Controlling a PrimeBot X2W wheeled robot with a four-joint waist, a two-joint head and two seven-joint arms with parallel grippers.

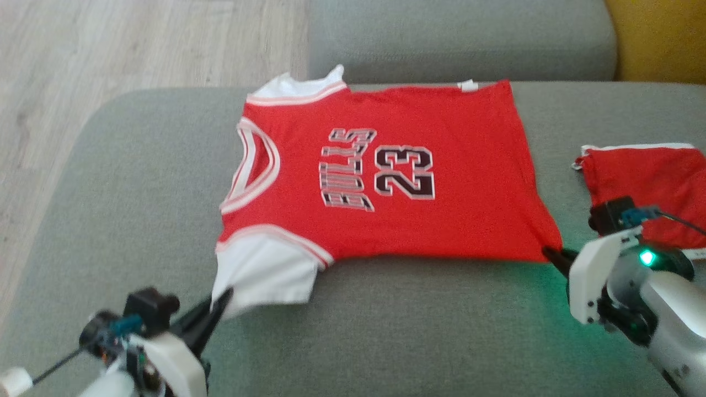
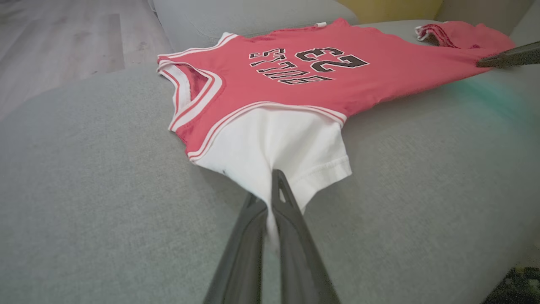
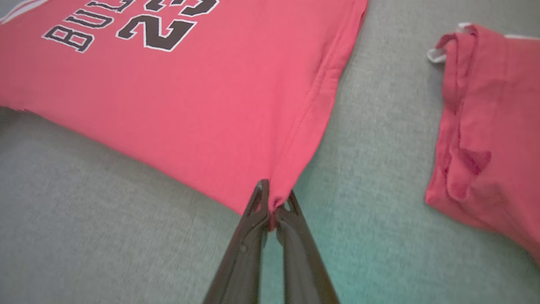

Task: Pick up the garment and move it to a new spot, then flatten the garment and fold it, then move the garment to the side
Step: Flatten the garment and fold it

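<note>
Grey sofa seat (image 1: 386, 331) across the head view, with pale wood floor (image 1: 110, 44) beyond its left end. Spread face-up on the seat, a red jersey (image 1: 397, 220) with white trim and "BULLS 23" in black lettering, neck toward the left, hem toward the right. Second red garment (image 1: 645, 176) lying bunched and apart from it at the right edge. Left gripper (image 1: 223, 300) at lower left, jaws pinched fully together on the edge of the near white sleeve (image 1: 265, 275), cloth drawn to a point between the fingers. Right gripper (image 1: 551, 255) at lower right, jaws likewise closed tight on the jersey's near hem corner, fabric puckered at the tips. Small green light (image 1: 646, 257) glowing on the right wrist.
</note>
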